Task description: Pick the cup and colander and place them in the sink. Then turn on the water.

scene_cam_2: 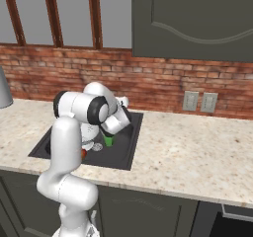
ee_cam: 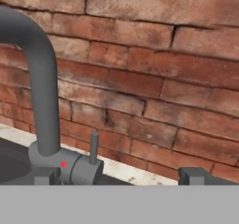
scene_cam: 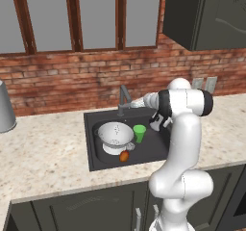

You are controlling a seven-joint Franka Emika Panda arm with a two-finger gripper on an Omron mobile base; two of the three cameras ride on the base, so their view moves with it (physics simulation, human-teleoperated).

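right base view: cup (scene_cam_2: 108, 141) partly arm-hidden

Grey faucet (ee_cam: 44, 101) with upright lever (ee_cam: 94, 147) before brick wall (ee_cam: 154, 73)

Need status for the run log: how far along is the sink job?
Done: the green cup and the colander both sit in the sink. In hand: the open, empty gripper faces the faucet, near its small upright lever. Left: turning on the water; no stream is visible from the spout.
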